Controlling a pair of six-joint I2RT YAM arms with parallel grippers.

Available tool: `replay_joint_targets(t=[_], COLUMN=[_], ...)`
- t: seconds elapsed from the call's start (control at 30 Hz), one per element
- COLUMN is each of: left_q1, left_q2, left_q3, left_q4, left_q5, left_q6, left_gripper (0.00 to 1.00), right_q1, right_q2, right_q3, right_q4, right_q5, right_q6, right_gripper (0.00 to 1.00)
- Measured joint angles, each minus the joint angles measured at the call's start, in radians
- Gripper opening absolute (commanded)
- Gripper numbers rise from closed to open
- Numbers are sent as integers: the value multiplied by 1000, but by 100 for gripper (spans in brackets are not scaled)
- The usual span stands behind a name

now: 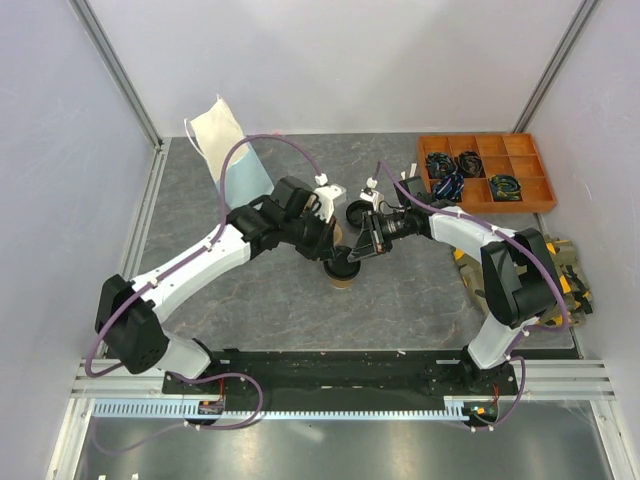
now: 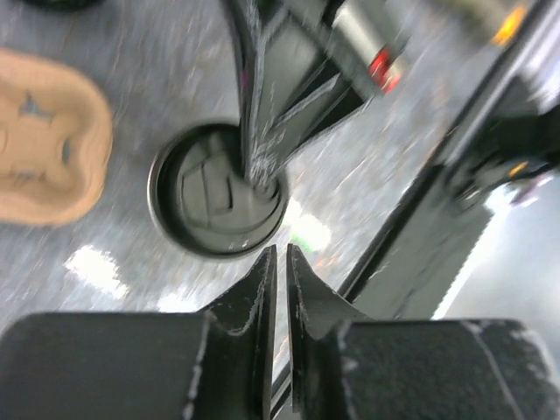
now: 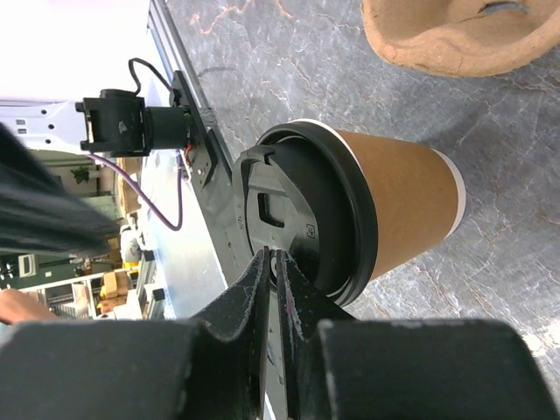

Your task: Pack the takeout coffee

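Just beside the pulp carrier (image 3: 464, 35), the lidded takeout coffee (image 3: 394, 206) stands upright.

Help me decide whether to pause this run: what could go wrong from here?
The right gripper, fingers shut, seems to press the black lid off-centre; with nothing gripping its tan wall, the takeout coffee could tip or slide.
The left gripper, also shut, hovers just beside the right one above the cup; they could collide.
A sliding cup could bump the pulp carrier nearby.
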Motion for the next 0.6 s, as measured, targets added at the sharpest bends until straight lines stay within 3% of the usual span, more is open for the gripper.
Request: replay_joint_targets(t=[0.27,0.6], left_q1=[-96,-132], left_q2=[14,23], left_q3=[25,43], left_q4=[-124,-89], left_q5=[-188,-298], left_q6=[138,184], left_gripper=[15,15], right_q1=[7,13], right_q2=[0,-1], right_q3=[14,23], right_q4=[-21,-34], right_q5=[25,43], right_q6=[-11,-10], right_gripper=[13,11])
